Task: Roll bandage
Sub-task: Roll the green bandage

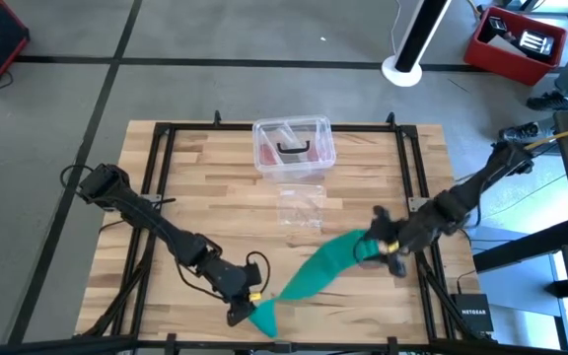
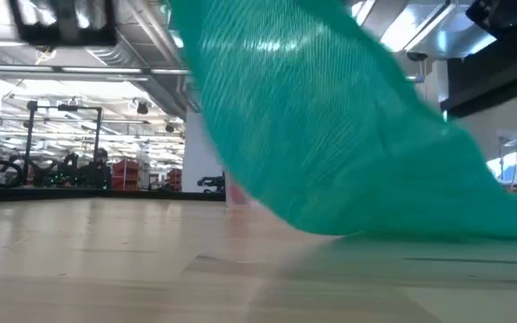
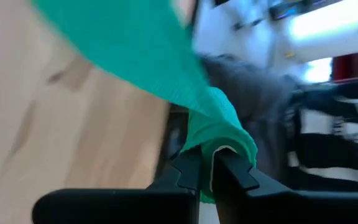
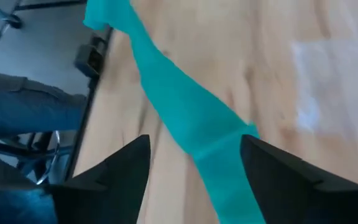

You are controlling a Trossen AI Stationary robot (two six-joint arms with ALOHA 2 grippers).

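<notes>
left gripper [image 3: 205, 171] clamps bandage [image 1: 316, 268] end | right gripper [image 4: 194, 162] fingers spread around strip | advice: keep tension even, wind straight

Teal-green ribbed bandage [image 1: 316, 269], pale striped wood surface [image 1: 205, 197], black claws, clear box [image 1: 294, 147] with pinkish contents, red crate [image 1: 514, 44], grey floor [image 1: 215, 39]

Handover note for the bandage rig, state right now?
Left tool: shut on one end of the bandage, near the table's front edge.
Right tool: open around the other end, to the right; grip not confirmed.
Bandage: one unrolled strip stretched between the two tools, sagging toward the table in the low view.
Clear box at the back, untouched.
Done: one end picked up. Left: all the rolling.
</notes>
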